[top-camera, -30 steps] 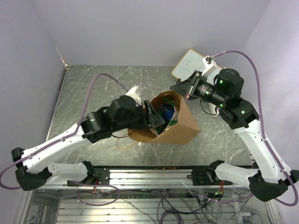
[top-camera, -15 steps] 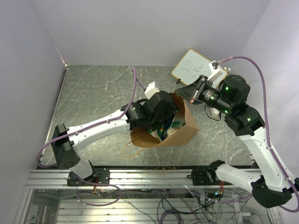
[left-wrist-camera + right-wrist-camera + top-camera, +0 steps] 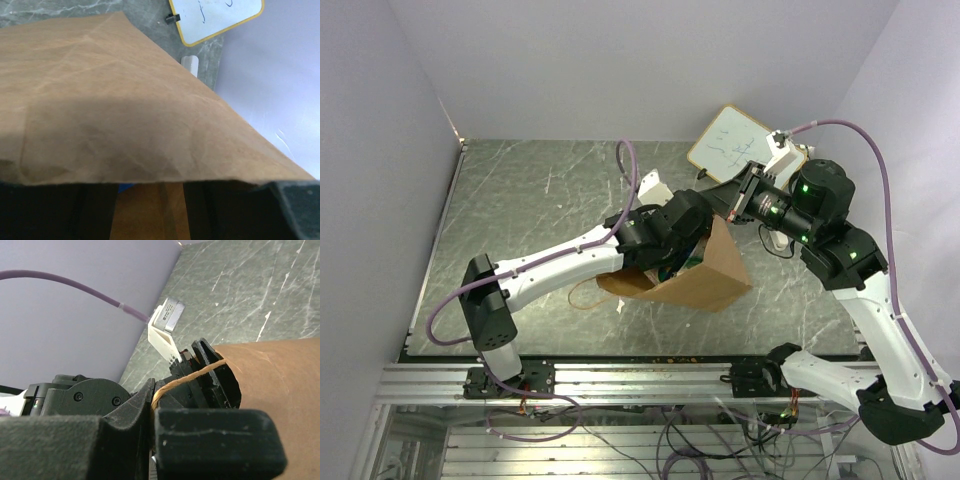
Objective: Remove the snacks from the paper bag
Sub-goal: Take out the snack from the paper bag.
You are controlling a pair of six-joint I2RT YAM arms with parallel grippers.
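The brown paper bag (image 3: pixel 712 278) lies tilted at the table's middle, its mouth facing left and up. My left gripper (image 3: pixel 677 248) is pushed into the mouth. In the left wrist view its dark fingers (image 3: pixel 95 212) stand apart with the bag's inner wall between them, under the bag's outer wall (image 3: pixel 125 110). A sliver of a blue snack (image 3: pixel 125 187) shows there. Green and blue snacks (image 3: pixel 686 262) peek from the mouth. My right gripper (image 3: pixel 720 198) is shut on the bag's twisted paper handle (image 3: pixel 192 376) at the upper rim and holds it up.
A white writing board (image 3: pixel 725 140) with a yellow edge lies at the back right; it also shows in the left wrist view (image 3: pixel 215 17), with a small white object (image 3: pixel 190 65) beside it. The bag's other handle (image 3: pixel 586 296) lies loose on the table's near side.
My left arm has stretched out and pushed its gripper deeper into the bag's mouth. The bag has shifted slightly right. My right gripper has kept its hold on the handle.
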